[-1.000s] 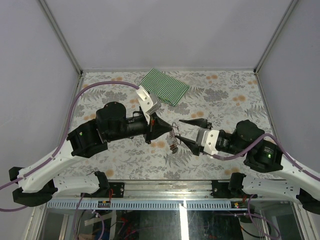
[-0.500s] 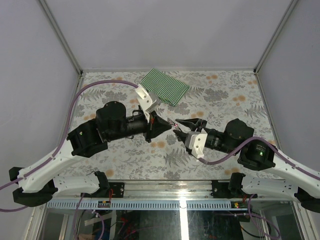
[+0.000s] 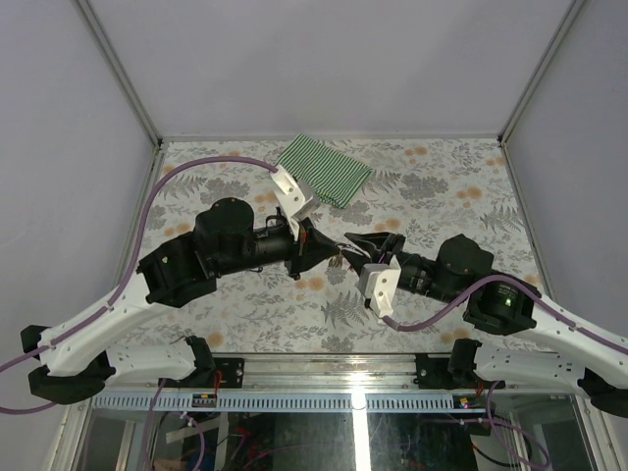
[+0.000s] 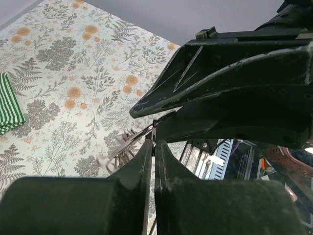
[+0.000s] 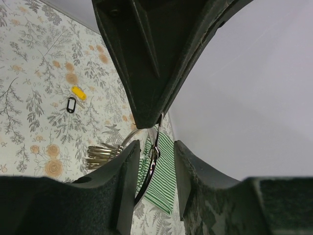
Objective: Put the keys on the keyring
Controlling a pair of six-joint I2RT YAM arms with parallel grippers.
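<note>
My left gripper (image 3: 327,251) is shut on the thin wire of the keyring (image 3: 340,259), held above the table's middle. In the left wrist view the wire (image 4: 131,140) sticks out of the pinched left gripper (image 4: 153,143). My right gripper (image 3: 355,251) faces it tip to tip. In the right wrist view the keyring (image 5: 154,156) hangs between the right gripper's (image 5: 156,147) parted fingers without being pinched. A bunch of silver keys (image 5: 101,154) dangles from the ring. A yellow tag (image 5: 78,92) and a black tag (image 5: 71,105) lie on the table beyond.
A green-and-white striped cloth (image 3: 324,169) lies folded at the back of the floral table (image 3: 442,186). Both forearms cross the table's front half and meet at its middle. Grey walls close in the left, right and back sides.
My right gripper has turned a little at the left gripper's tip, and its fingers have narrowed around the ring. The left arm shifted slightly, still gripping the ring.
</note>
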